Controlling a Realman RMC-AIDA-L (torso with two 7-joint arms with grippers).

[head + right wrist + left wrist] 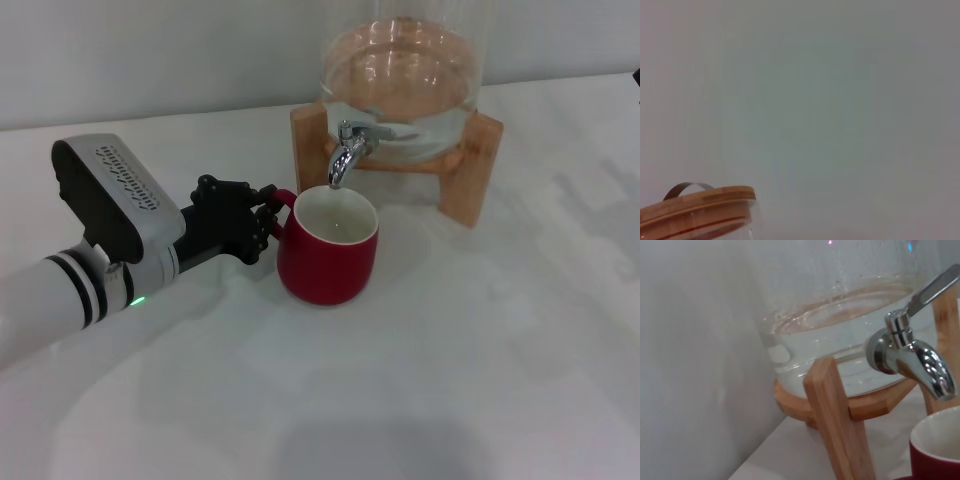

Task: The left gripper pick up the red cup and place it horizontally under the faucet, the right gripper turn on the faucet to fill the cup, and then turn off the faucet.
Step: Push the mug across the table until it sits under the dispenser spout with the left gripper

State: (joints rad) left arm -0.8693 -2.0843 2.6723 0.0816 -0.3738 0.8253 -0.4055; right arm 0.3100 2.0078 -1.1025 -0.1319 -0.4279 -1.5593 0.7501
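Spanning the whole head view, a white surface (470,380). At twelve o'clock, a clear glass jar (400,70) holding water, cradled on a wooden stand (470,170). Seen from the right wrist, only its wooden lid (695,210) against a pale wall. Reaching in from nine o'clock, the left end effector (262,222), black fingers (225,215) bunched right at the handle side of the red cup (327,262) — gripping or just touching, cannot tell. Sitting upright at centre, mouth up, the cup directly below the faucet (350,145), chrome spout just above the rim. Right end effector nowhere in sight.
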